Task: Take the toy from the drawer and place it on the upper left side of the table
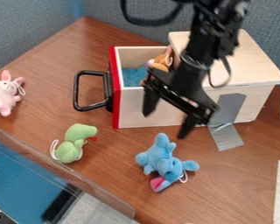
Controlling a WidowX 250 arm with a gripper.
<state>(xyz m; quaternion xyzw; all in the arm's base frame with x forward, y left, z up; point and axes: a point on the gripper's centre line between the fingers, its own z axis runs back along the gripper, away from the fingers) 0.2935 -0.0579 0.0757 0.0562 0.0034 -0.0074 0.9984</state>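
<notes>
Behind the brown wood-grain table (224, 188) — blue-grey partitions (34, 26) meeting in a corner.

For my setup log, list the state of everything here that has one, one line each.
Gripper: open, holding nothing, over the table in front of the box.
Drawer: pulled open.
Brown toy: inside the drawer, partly hidden.
Pink toy: on the table, far left.
Green toy: lying on the table.
Blue toy: lying on the table.
Tape: stuck to box and table.
</notes>
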